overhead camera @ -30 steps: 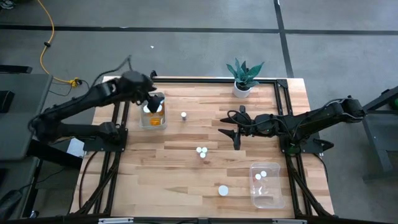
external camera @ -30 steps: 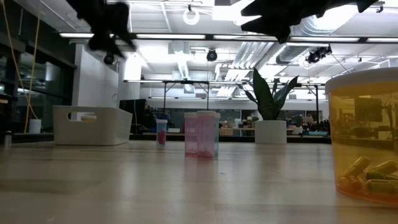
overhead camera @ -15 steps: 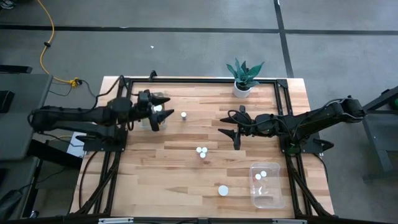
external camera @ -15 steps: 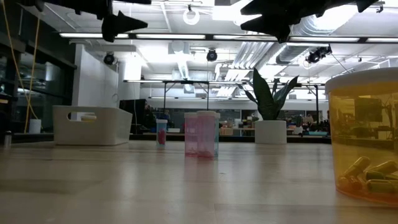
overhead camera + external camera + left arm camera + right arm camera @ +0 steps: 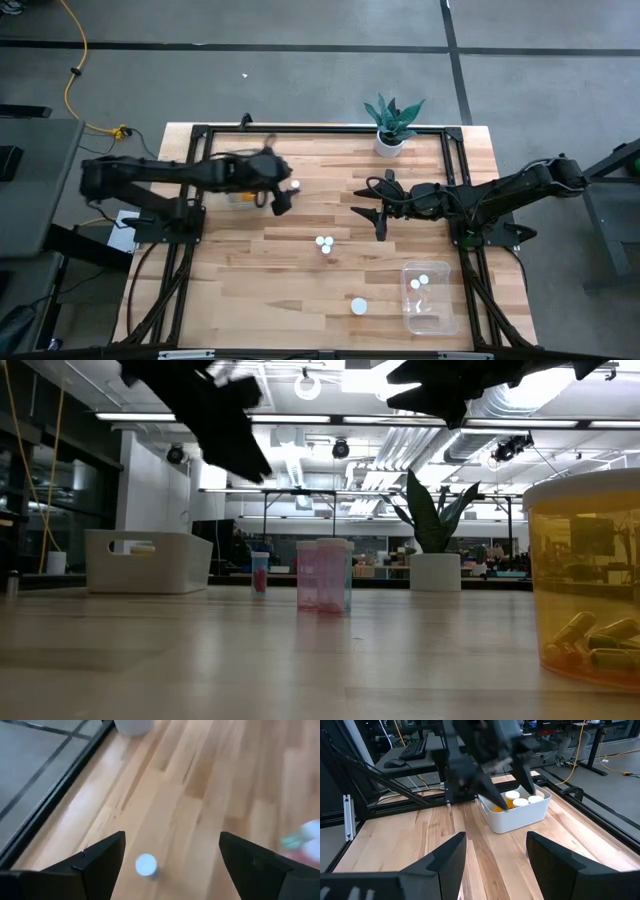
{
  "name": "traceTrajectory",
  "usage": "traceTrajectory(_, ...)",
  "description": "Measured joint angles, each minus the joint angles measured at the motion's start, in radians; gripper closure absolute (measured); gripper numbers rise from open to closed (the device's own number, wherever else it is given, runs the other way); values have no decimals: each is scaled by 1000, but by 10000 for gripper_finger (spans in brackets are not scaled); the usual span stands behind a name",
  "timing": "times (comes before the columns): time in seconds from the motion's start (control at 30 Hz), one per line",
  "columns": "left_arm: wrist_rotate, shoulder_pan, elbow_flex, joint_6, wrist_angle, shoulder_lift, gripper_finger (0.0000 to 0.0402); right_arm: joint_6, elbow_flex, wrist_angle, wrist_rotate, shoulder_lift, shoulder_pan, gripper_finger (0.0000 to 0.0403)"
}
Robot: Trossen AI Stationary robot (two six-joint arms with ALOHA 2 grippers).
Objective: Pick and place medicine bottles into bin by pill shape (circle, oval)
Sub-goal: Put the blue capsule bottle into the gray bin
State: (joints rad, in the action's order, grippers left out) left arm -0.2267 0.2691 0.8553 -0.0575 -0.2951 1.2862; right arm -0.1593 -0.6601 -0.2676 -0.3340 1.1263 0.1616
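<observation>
A robotics lab in an open-plan industrial hall: exposed ducts (image 5: 520, 390) and strip lights (image 5: 250, 417) hang overhead, desks with a keyboard (image 5: 415, 749) stand behind, and a yellow cable (image 5: 72, 60) trails across grey concrete floor (image 5: 300, 80).

High view. Worktop (image 5: 300, 280) fills the centre of the frame. Upper left: a bin (image 5: 238, 195), largely under the left gripper (image 5: 281, 196), with one bottle (image 5: 296, 185) just right of it. Top, right of centre: a potted plant (image 5: 391, 122). Centre: three bottles (image 5: 325, 244), touching. Centre right: the right gripper (image 5: 372, 211). Bottom centre: a single bottle (image 5: 358, 306). Lower right: a second bin (image 5: 432, 312) containing bottles.
</observation>
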Motion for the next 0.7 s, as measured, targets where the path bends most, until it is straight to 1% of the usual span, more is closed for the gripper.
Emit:
traceTrajectory(0.07, 5, 13, 17, 43, -3, 71, 92, 0, 0, 0, 0, 0, 0, 201)
traceTrajectory(0.13, 7, 31, 28, 51, -8, 135, 92, 0, 0, 0, 0, 0, 0, 201)
traceTrajectory(0.23, 12, 64, 30, 20, -10, 203, 92, 0, 0, 1, 0, 0, 0, 201)
traceTrajectory(0.3, 43, 90, 30, -9, -8, 235, 92, 0, 0, 0, 0, 0, 0, 201)
traceTrajectory(0.47, 147, 132, 30, -28, -8, 286, 92, 2, 0, 1, 0, 0, 0, 201)
traceTrajectory(0.6, 148, 137, 30, -28, -8, 304, 102, 2, 0, 1, 0, 0, 0, 201)
traceTrajectory(0.7, 148, 137, 30, -25, 1, 306, 127, 2, 0, 1, 0, 0, 0, 201)
